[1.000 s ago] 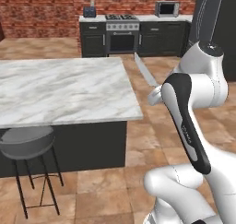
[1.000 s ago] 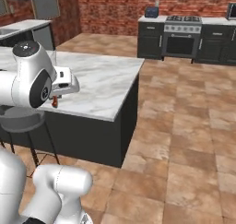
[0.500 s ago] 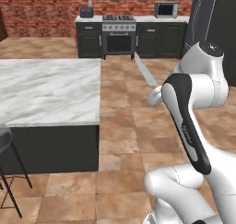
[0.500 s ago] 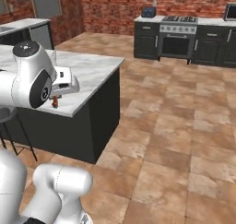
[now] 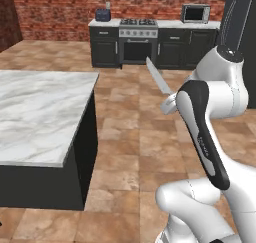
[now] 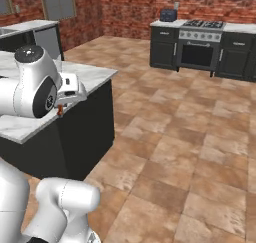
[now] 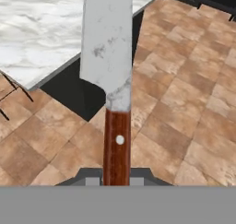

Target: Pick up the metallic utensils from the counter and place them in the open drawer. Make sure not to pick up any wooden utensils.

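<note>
1. The knife (image 7: 113, 75) is in the air over the tiled floor (image 5: 135, 137), blade pointing away from the hand.
2. The claw (image 7: 116, 174) is clamped on its reddish handle.
3. The counter (image 5: 40, 112) lies to the arm's left, apart from the knife.

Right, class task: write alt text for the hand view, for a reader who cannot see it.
A kitchen knife with a broad silver-grey blade and reddish-brown handle, held in the gripper, points away from the camera. Behind it are the corner of a white marble counter on a dark base and a brown tiled floor.
</note>
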